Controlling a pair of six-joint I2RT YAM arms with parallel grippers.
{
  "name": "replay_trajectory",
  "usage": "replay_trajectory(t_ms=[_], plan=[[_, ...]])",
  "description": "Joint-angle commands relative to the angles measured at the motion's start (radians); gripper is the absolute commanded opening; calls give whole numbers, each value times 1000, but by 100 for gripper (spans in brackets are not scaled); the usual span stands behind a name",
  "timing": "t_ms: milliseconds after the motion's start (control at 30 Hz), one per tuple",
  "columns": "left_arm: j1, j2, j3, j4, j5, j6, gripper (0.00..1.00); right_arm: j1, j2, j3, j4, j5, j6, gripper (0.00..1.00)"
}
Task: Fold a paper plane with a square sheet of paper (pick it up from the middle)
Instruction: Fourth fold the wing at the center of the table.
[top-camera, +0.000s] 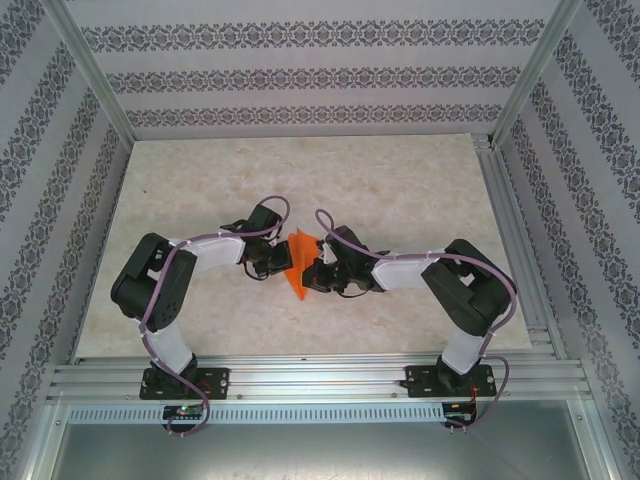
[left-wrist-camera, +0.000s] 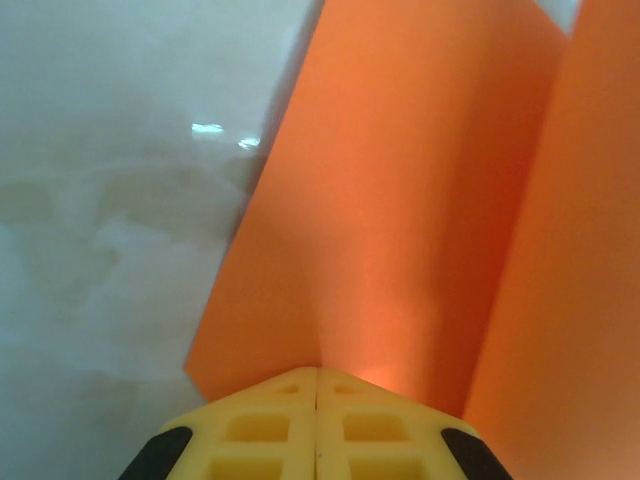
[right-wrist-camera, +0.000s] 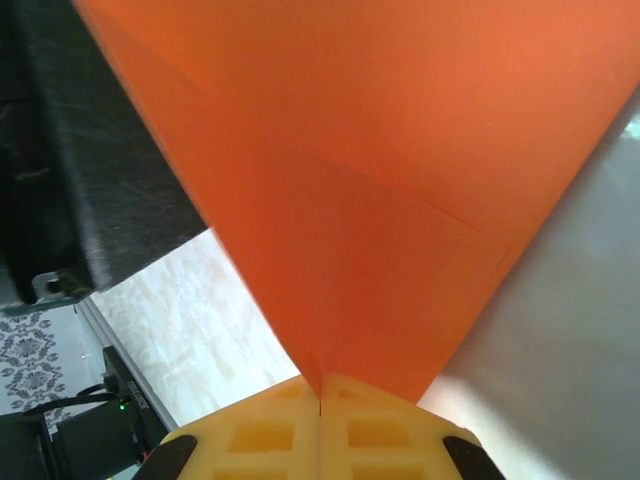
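**Yellow pads (left-wrist-camera: 285, 400) shut on the orange sheet of paper (left-wrist-camera: 400, 220), one gripper at each side**

Closest to the left wrist camera, the two pads of the left gripper (left-wrist-camera: 317, 375) are closed to a very narrow gap. The lower edge of the sheet runs down into the seam between them, so this gripper is clamped on the paper. Past the pads the sheet rises as a broad panel. A second panel stands nearer on the right, with a sharp fold between the two. Pale marbled table (left-wrist-camera: 110, 230) lies behind on the left.

At the right wrist, the right gripper (right-wrist-camera: 320, 382) is closed too, its pads meeting on a pointed corner of the paper. The sheet fans out upward from that corner. A faint straight crease crosses it where one layer overlaps another. Behind the paper on the left sits a black casing (right-wrist-camera: 90, 180), too close to tell which part it is.

From above, an aluminium rail (top-camera: 320, 380) at the near edge carries both bases. The left arm (top-camera: 160, 290) and the right arm (top-camera: 465, 290) bend inward, and their grippers meet near the middle of the table. The paper is pinched between them as a narrow pointed shape, its tip aimed toward the near edge. Whether it rests on the table or hangs above it cannot be told. Patterned walls (top-camera: 320, 80) close the far side.
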Motion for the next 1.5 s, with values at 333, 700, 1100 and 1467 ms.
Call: replay_trajectory(t_ms=[333, 700, 1100, 1467], plan=[[-51, 61, 23, -52, -14, 31, 9, -15, 54, -36, 66, 12, 15, 0], [-53, 68, 28, -64, -29, 33, 9, -39, 1, -64, 60, -8, 2, 2], [-54, 77, 36, -70, -28, 41, 9, -55, -22, -49, -59, 24, -61, 3], [-54, 78, 36, -69, -26, 43, 9, -57, 11, -36, -64, 33, -76, 3]])
